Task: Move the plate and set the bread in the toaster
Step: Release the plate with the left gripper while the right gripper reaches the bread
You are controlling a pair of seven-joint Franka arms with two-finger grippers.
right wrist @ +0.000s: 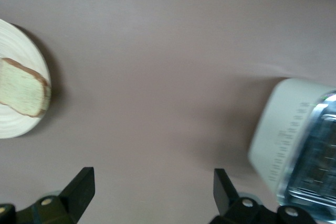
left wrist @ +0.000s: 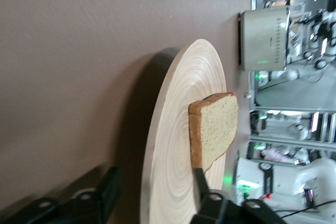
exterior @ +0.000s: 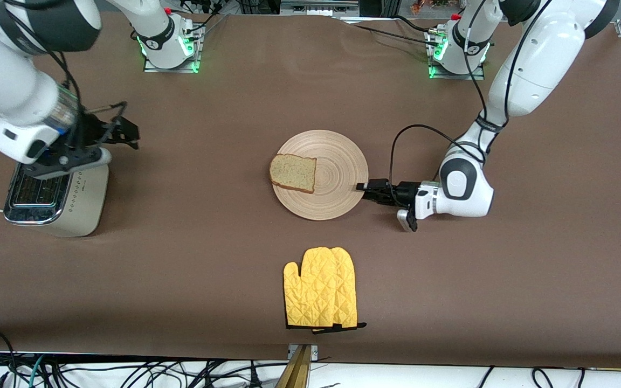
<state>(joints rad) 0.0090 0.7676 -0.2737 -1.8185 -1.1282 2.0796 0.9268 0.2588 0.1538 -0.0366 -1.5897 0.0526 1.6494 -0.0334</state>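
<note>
Bread [exterior: 293,172] on plate [exterior: 337,186], mitt [exterior: 320,295] nearer (left hand [exterior: 365,189] apart, right hand [exterior: 123,132] apart).

No words, brand names, numbers or signs can be read anywhere in these views. The toaster [exterior: 57,196] carries only a row of small dots on its side, with a tiny dark mark beside them that is too small to make out. The round marks on the arm bases are likewise too small to read.
</note>
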